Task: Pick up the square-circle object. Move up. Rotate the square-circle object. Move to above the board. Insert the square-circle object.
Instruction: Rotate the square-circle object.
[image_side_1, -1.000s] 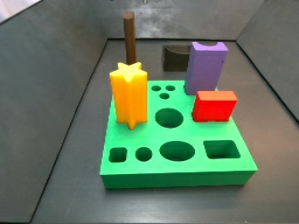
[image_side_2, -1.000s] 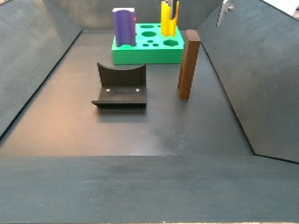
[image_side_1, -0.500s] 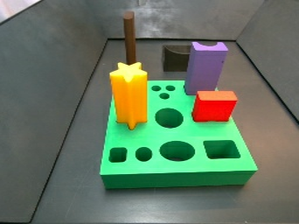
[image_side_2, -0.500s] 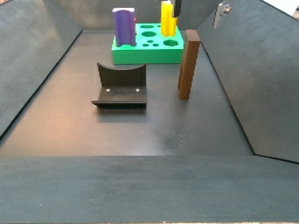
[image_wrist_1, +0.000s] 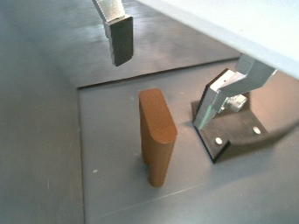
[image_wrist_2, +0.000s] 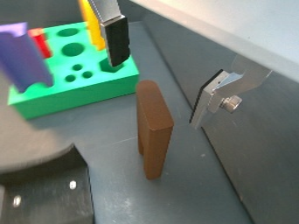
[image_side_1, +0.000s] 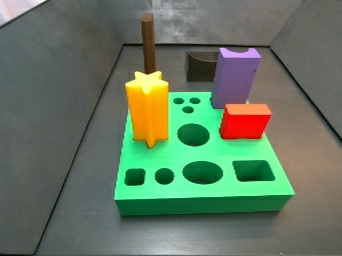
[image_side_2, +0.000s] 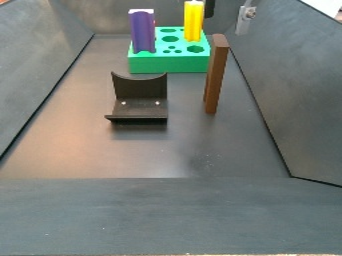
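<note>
Jaws spread wide and empty, the gripper (image_wrist_1: 177, 63) hangs above the upright brown piece (image_wrist_1: 158, 132), which stands at the board's (image_side_2: 171, 58) 5 o'clock.

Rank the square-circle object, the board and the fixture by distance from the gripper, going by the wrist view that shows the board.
Gripper open, above the floor.
1. Square-circle object: upright, just below the fingers.
2. Fixture: at the frame's edge.
3. Board: behind one finger, farthest.

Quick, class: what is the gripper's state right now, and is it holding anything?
Gripper: open and holding nothing, poised above the upright square-circle object, its fingers apart and clear of the piece.
</note>
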